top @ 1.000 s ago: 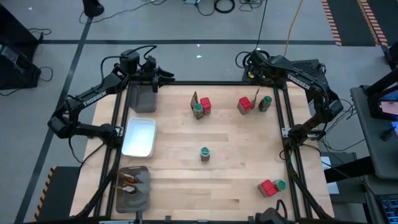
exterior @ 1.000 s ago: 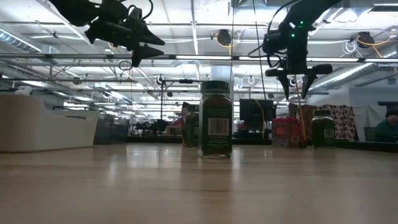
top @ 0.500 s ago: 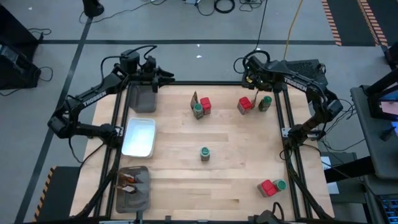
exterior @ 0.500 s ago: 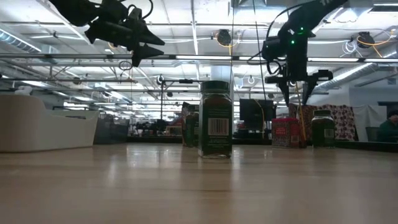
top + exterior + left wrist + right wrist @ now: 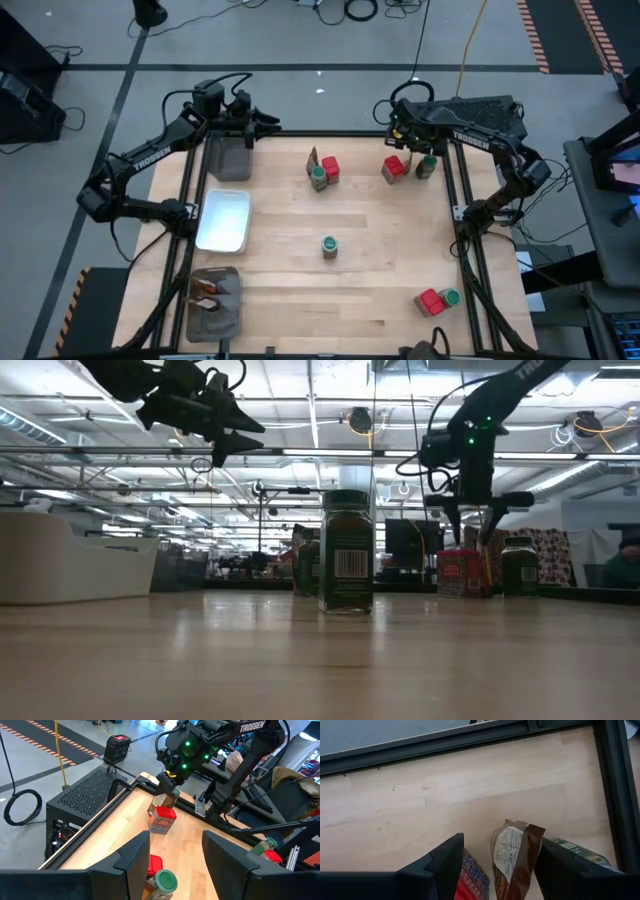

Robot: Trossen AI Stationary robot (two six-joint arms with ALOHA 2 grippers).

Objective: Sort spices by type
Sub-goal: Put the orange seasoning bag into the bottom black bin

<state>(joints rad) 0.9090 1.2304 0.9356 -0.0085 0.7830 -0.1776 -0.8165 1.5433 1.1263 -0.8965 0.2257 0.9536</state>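
1. High view: on the pale wooden worktop (image 5: 370,240) the right gripper (image 5: 408,143) hangs over the far right group, a red cube-like box (image 5: 393,168), a brown pointed sachet (image 5: 410,160) and a green-lidded round jar (image 5: 427,165). The left gripper (image 5: 252,124) hangs by the far left corner above a grey plastic bin (image 5: 229,158). A second box, jar and sachet stand at far centre (image 5: 322,170), one jar alone mid-worktop (image 5: 329,246), a box and jar near right (image 5: 437,300). A white dish (image 5: 223,221) lies at left
2. Low view: the right gripper (image 5: 470,532) hangs just above the red box (image 5: 460,572); the lone jar (image 5: 346,551) stands upright in front
3. Left wrist view: the left fingers (image 5: 132,857) are spread apart, holding nothing
4. Right wrist view: the right fingers (image 5: 447,860) stand released either side of the sachet (image 5: 515,855), not touching it
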